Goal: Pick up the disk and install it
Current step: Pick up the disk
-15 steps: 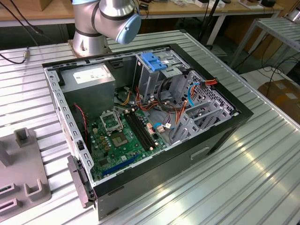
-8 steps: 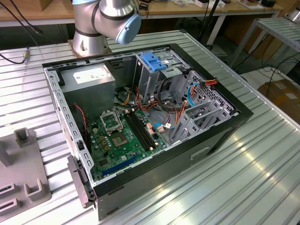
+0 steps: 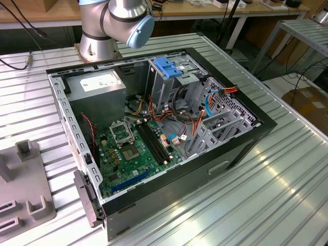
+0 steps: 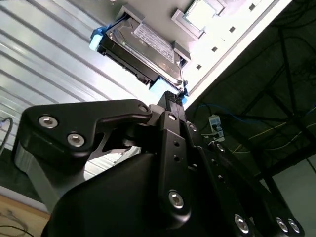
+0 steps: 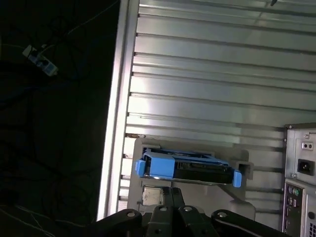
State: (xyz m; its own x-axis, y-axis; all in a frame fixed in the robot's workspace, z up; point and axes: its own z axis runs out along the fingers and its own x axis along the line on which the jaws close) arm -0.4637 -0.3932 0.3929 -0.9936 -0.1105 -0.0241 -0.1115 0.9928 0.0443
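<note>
Grey-metal rectangular disk with blue rails [image 5: 197, 170] lies in a grey holder [image 5: 243, 167] at the ribbed aluminium table's [image 5: 207, 74] edge, neither picked up nor installed. The black gripper [image 4: 173, 101] hangs near; it is shut.

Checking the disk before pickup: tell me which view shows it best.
The second wrist view: the disk shows its labelled face and blue rails, lying in a grey holder. The first wrist view shows the disk edge-on, blue rail ends either side.
</note>
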